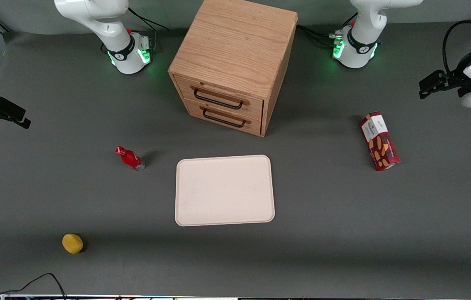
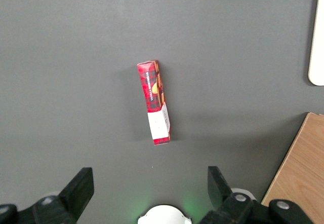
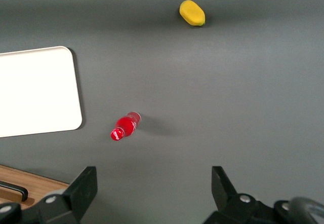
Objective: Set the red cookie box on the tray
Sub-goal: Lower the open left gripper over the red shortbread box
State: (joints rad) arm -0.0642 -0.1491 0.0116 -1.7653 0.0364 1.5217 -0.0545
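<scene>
The red cookie box [image 1: 379, 141] lies flat on the grey table toward the working arm's end, its white end panel farther from the front camera. It also shows in the left wrist view [image 2: 156, 105]. The pale cream-pink tray [image 1: 225, 189] lies bare at the middle of the table, in front of the drawers; its edge shows in the left wrist view [image 2: 318, 41]. My left gripper [image 1: 426, 88] is open and empty, raised above the table, farther from the front camera than the box and apart from it. In the left wrist view the gripper [image 2: 149, 178] stands wide open short of the box.
A wooden two-drawer cabinet [image 1: 231, 62] stands farther back than the tray, both drawers shut. A small red bottle [image 1: 130, 158] and a yellow lemon-like object [image 1: 72, 243] lie toward the parked arm's end.
</scene>
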